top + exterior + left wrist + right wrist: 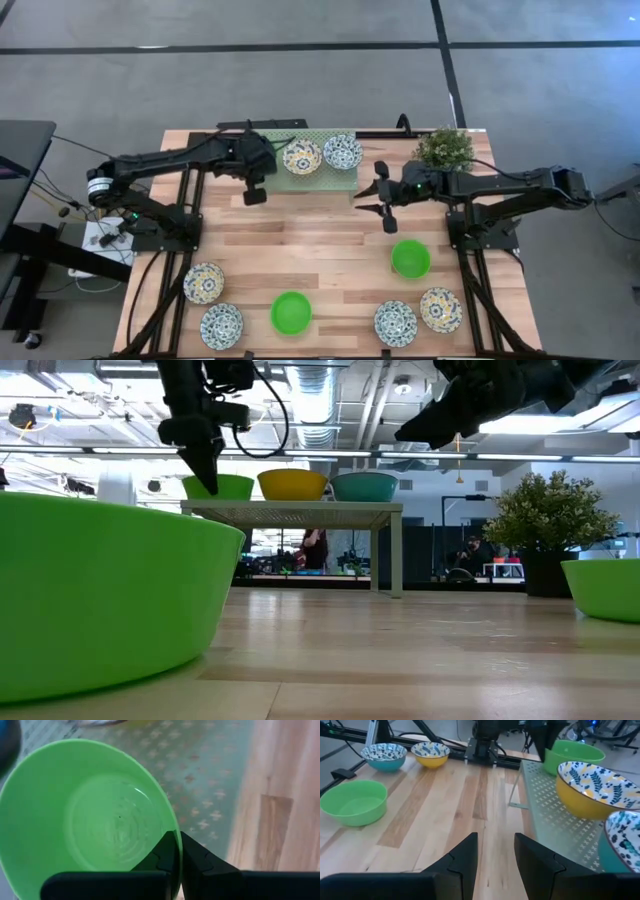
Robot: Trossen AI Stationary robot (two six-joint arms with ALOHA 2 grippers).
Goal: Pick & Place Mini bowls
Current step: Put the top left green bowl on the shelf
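Left gripper [179, 851]: pinched on the rim of a green bowl [95, 815], apparently resting on the mesh rack [210, 785] beneath. Risk: abrupt release tips it. Right gripper [495, 851]: narrowly parted, empty.

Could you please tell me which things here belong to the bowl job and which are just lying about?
Job: green bowl on the mesh rack, rim pinched by the left hand; two patterned bowls beside it; two green bowls and four patterned bowls on the table; open right hand; mesh rack.
Lying about: potted plant.
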